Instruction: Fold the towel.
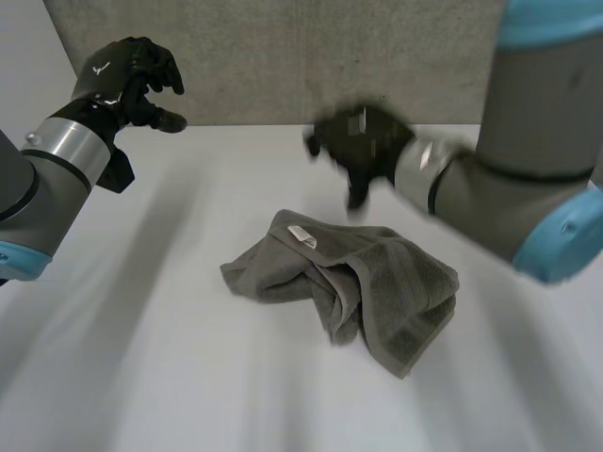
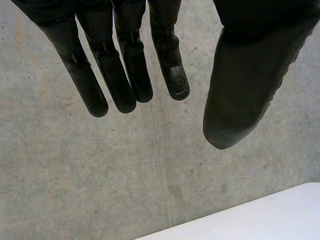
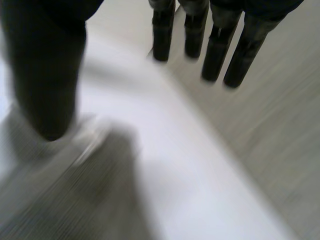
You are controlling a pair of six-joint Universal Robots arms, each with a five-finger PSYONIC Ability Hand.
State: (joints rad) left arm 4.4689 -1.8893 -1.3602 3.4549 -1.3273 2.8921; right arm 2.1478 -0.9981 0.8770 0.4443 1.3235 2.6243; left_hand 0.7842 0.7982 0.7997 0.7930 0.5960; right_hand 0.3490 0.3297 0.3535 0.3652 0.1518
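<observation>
- Towel (image 1: 344, 287): grey, crumpled in a loose heap near the middle of the white worktop (image 1: 141, 358), a little to the right, touched by neither hand.
- Long axis: judged diagonal, from a flatter end at the left to a thicker, doubled end at the near right, where a squared corner points toward the near edge.
- White label (image 1: 301, 234): face up on the far-left part of the heap, likely marking a hem.
- Right hand (image 1: 363, 141): above the worktop just beyond the heap's far side, fingers straight and apart from the thumb, nothing held. In the right wrist view, cloth below the thumb and bare worktop below the fingers.
- Left hand (image 1: 127, 80): raised at the far left in front of the grey wall (image 1: 283, 56), well apart from the cloth, fingers loosely bent, thumb spread, empty.
- Step in hand, as judged: reaching in to spread the heap. No fold begun.
- Risk: pinching a bunched ridge instead of a true corner, since most edges are tucked out of sight. Would lift the whole lump, not open it.
- Risk: pulling with the right hand alone, with the left so distant. Likely to drag the heap across the smooth worktop without flattening it.
- Risk: folding before smoothing. Would trap the twist at the middle and leave uneven layers.
</observation>
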